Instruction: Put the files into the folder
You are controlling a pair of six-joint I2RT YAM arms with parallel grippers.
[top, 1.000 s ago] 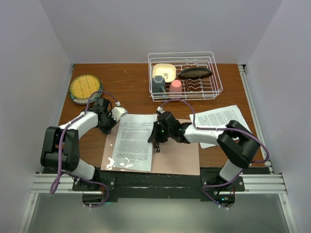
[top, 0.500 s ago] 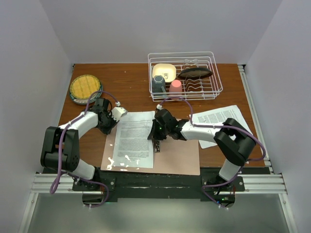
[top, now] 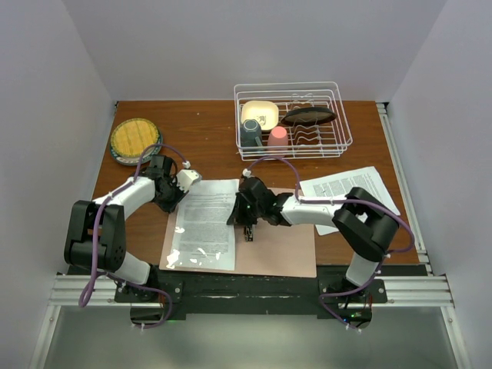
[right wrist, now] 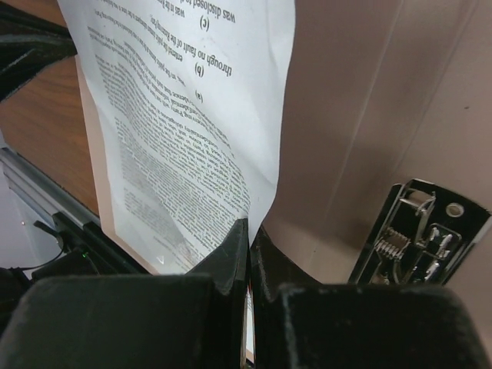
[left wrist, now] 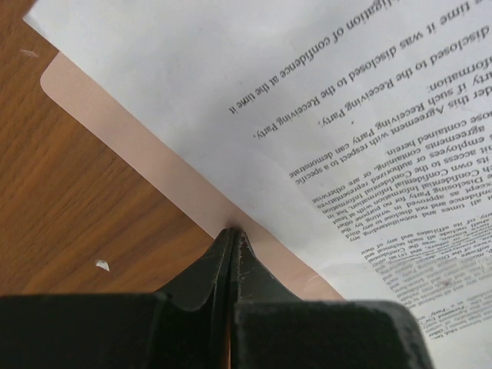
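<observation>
The salmon-pink folder (top: 280, 246) lies open at the table's front. One printed sheet (top: 206, 227) lies on its left leaf. My right gripper (top: 235, 216) is shut on that sheet's right edge; in the right wrist view the sheet (right wrist: 184, 123) rises from the shut jaws over the folder (right wrist: 369, 115), beside the silver clip (right wrist: 419, 234). My left gripper (top: 176, 197) is shut on the folder's left edge; the left wrist view shows the pink edge (left wrist: 154, 154) with the sheet (left wrist: 307, 100) on it. The second sheet (top: 350, 192) lies on the table to the right.
A white wire dish rack (top: 338, 138) at the back holds a yellow bowl, a dark cup, a pink cup and a dark dish. A round yellow woven plate (top: 134, 140) sits at the back left. The metal rail runs along the front edge.
My right gripper has moved left with the sheet, sliding it further onto the folder's left leaf. The left gripper has stayed on the folder's edge.
</observation>
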